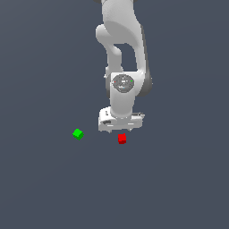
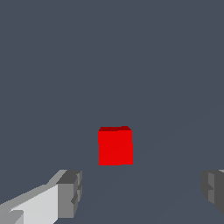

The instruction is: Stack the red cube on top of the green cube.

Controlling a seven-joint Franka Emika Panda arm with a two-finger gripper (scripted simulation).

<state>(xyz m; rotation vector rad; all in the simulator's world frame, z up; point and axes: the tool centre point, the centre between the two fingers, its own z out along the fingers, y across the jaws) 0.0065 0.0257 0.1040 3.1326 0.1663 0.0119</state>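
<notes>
The red cube [image 1: 121,138] lies on the dark grey floor just below the white gripper [image 1: 120,130] in the exterior view. In the wrist view the red cube [image 2: 115,146] sits beyond the two fingertips [image 2: 70,194], which stand wide apart with nothing between them. The gripper [image 2: 142,192] is open and does not touch the cube. The green cube [image 1: 78,133] lies on the floor toward the exterior view's left of the red cube, well apart from it. The green cube is out of the wrist view.
The white arm [image 1: 121,49] rises above the gripper in the exterior view. The plain dark grey floor [image 1: 179,179] surrounds both cubes.
</notes>
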